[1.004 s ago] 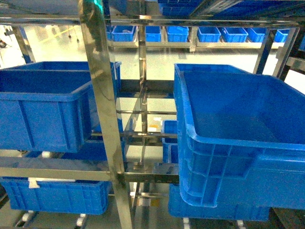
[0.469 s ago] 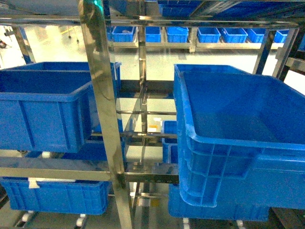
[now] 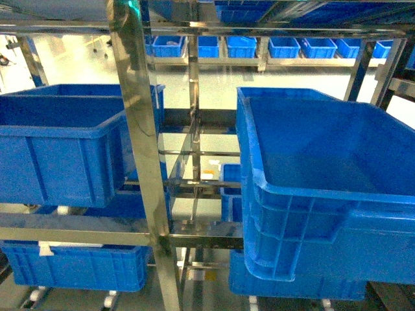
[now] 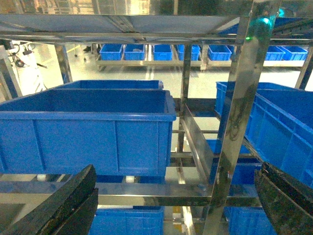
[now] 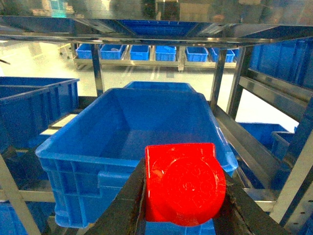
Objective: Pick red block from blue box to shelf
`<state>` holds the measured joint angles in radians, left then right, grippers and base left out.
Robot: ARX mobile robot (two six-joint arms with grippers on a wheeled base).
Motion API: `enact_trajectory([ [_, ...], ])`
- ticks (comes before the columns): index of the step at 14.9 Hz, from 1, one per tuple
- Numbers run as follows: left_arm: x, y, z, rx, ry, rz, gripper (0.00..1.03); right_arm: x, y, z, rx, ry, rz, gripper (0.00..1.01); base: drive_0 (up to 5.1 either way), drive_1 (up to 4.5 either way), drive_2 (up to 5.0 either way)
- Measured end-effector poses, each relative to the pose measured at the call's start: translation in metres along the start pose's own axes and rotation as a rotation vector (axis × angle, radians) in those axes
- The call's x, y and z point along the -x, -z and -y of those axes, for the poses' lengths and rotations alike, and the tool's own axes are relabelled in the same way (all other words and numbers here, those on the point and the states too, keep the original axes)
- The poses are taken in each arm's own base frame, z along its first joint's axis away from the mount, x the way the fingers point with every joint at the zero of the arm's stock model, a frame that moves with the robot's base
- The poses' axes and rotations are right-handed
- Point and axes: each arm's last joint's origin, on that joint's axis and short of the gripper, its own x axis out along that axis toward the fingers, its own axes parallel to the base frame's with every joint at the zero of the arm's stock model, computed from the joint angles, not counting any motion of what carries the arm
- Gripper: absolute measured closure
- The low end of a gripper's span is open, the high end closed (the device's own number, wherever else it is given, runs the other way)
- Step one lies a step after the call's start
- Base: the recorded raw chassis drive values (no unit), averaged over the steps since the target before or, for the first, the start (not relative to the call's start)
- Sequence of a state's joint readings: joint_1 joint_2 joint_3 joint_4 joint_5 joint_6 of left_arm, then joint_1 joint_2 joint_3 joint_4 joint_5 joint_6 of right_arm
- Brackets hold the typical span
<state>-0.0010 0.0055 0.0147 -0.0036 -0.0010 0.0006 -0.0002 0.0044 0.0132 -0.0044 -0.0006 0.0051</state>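
The red block (image 5: 183, 183), stud end facing the camera, fills the gap between the black fingers of my right gripper (image 5: 185, 188), which is shut on it. It hangs in front of a dark blue ribbed crate (image 5: 142, 132) on the steel shelf (image 5: 229, 88). My left gripper (image 4: 178, 196) is open and holds nothing; its fingers (image 4: 68, 200) frame a shelf rail (image 4: 146, 193) and post (image 4: 239, 112). The head view shows the shelf (image 3: 139, 149) but neither gripper. Blue boxes are in view.
Dark blue crates sit on the shelf tiers: one at left (image 3: 58, 149), a large one at right (image 3: 324, 188), and more below (image 3: 78, 265). A row of blue crates (image 3: 272, 46) stands on a far rack across the pale floor.
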Motion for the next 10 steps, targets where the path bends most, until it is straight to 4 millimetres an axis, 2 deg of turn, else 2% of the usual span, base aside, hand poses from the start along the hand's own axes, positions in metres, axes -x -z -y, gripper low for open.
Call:
enact_trajectory([
  [10, 0.0000, 0.0000, 0.0000, 0.000, 0.000, 0.000, 0.05, 0.0000, 0.0000, 0.0000, 0.000, 0.000, 0.000, 0.73, 0.0, 0.00, 0.0],
])
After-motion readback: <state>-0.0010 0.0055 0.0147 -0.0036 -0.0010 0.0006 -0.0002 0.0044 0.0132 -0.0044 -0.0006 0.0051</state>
